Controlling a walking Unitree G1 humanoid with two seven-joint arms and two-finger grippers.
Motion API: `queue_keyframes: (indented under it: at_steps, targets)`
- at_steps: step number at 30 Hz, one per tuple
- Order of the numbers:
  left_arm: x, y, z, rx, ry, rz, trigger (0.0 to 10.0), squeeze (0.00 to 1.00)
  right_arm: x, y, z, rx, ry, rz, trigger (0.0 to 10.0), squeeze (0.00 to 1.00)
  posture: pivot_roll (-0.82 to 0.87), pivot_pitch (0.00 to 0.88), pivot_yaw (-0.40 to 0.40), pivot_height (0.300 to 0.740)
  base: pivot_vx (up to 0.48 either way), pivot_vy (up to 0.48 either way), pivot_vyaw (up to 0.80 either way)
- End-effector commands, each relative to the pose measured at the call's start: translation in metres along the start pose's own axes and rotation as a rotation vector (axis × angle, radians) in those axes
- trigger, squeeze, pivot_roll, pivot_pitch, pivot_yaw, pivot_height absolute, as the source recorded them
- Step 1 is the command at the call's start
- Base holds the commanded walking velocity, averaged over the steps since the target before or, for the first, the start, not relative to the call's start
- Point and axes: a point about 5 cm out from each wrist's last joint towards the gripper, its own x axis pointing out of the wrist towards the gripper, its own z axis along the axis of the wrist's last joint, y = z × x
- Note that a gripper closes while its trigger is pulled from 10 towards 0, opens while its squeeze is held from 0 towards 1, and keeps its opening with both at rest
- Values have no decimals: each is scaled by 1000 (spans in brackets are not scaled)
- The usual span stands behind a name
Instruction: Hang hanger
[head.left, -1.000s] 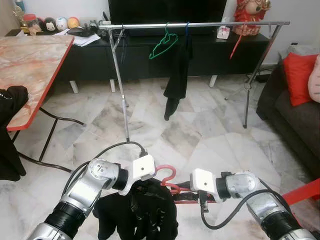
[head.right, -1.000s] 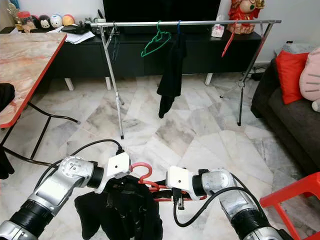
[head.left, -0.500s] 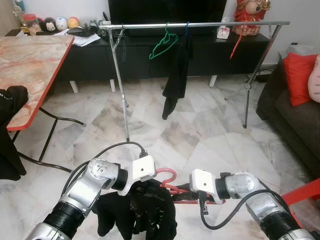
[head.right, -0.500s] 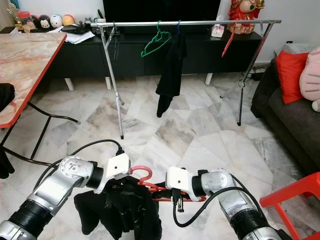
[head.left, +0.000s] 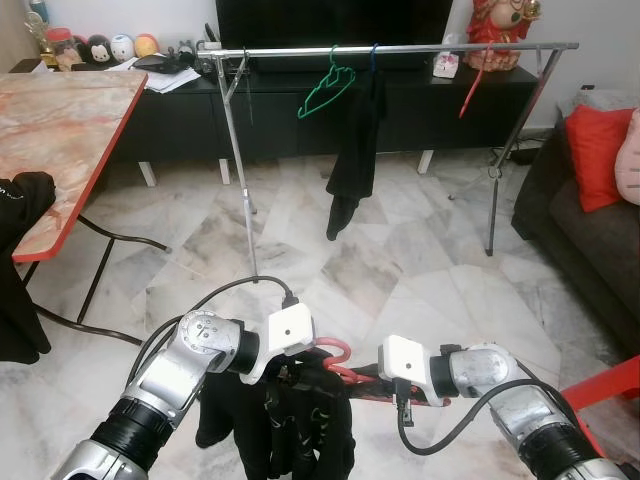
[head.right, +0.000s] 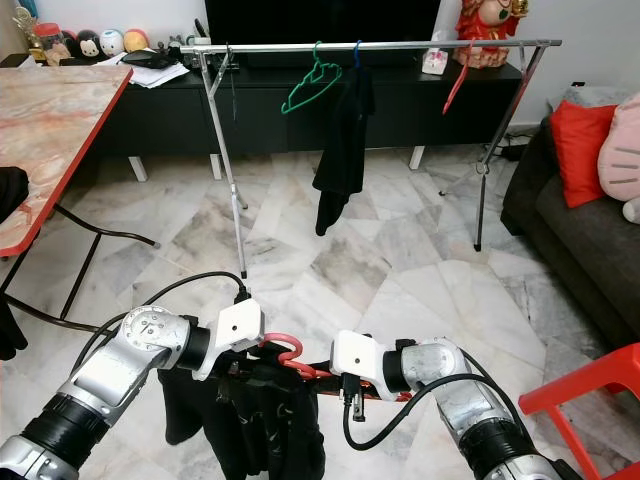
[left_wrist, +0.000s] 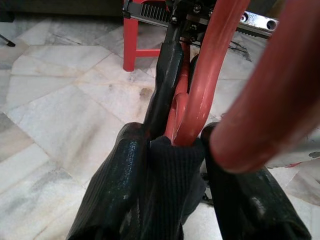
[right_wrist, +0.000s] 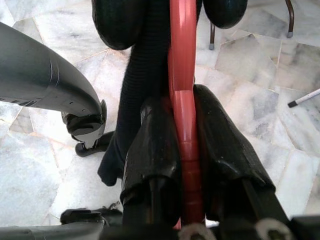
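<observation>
I count one clothes rack (head.left: 400, 48) with four hangers on its rail: one dark hanger, one green hanger (head.left: 326, 88), one blue hanger (head.left: 374, 55) carrying one black garment (head.left: 352, 150), and one red rack hanger (head.left: 470, 92). I hold one red hanger (head.left: 335, 352) with one dark garment (head.left: 290, 430). I also see one red cushion (head.left: 597, 140) and one marble table (head.left: 60, 130).
</observation>
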Motion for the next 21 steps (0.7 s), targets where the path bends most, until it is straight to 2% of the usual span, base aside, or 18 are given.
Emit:
queue_keyframes:
  at_steps: [1, 8, 21]
  targets:
    - [-3, 3, 7, 22, -17, 5, 10000, 1000, -5, -6, 4, 2, -36, -54, 0, 0, -107, 0, -68, 740, 0, 0, 0]
    - [-6, 5, 2, 22, 5, 22, 10000, 1000, -14, -10, -4, 49, -35, -141, 0, 0, -108, 0, -69, 740, 0, 0, 0]
    - [-11, 17, 5, 19, -11, 109, 10000, 1000, -24, -5, -21, 140, -61, -285, 0, 0, -113, 0, -65, 740, 0, 0, 0]
